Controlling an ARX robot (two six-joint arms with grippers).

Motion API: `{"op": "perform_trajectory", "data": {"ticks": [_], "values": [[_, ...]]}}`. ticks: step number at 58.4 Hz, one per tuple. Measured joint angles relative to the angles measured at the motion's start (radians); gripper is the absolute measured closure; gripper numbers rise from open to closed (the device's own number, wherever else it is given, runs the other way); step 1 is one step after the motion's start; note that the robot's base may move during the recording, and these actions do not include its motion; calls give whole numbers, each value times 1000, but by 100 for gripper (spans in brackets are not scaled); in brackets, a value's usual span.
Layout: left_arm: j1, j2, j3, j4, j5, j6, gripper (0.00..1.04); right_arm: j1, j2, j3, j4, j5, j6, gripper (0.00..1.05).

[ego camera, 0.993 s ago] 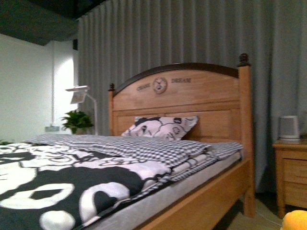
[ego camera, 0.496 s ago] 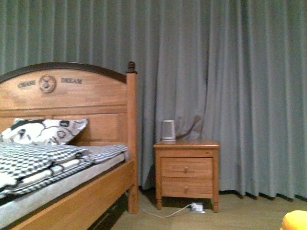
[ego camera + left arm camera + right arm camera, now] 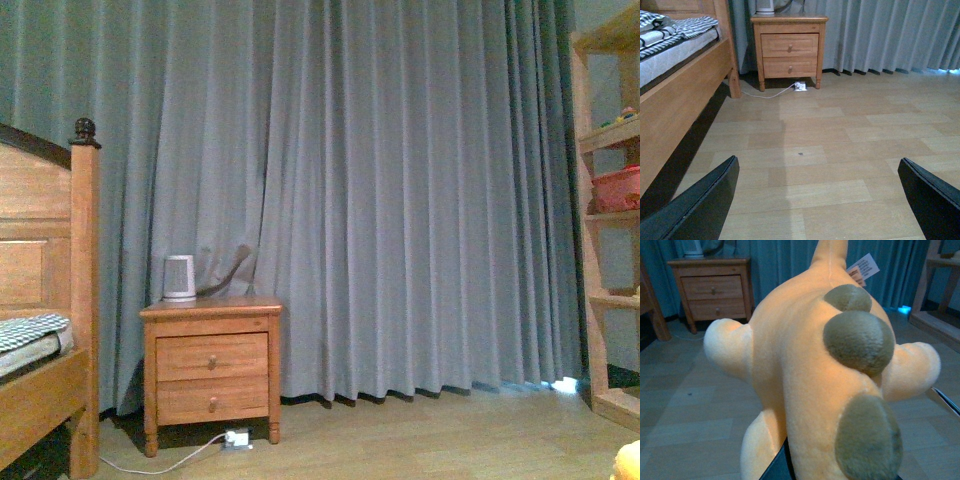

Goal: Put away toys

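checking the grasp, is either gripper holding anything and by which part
The right gripper holds the plush toy by the near end of its body, the contact mostly hidden. The left gripper is open, empty.

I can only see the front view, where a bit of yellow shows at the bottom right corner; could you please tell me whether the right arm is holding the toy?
Observer: Yes. The right wrist view is filled by the orange-yellow plush toy, held off the ground, with the dark right fingers at its near end.
Operator: Thank you. Is the left arm carrying anything?
Observer: No. In the left wrist view the left fingers are wide apart, with only bare wooden floor between them.
Operator: Is there anything on the toy that I should know about?
Observer: A white paper tag sticks out near its far end.
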Motion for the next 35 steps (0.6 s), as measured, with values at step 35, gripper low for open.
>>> {"op": "perform_trajectory", "data": {"ticks": [35], "values": [[0, 0, 0, 0, -2, 0, 6, 2, 0, 0, 0, -11, 0, 98]]}}
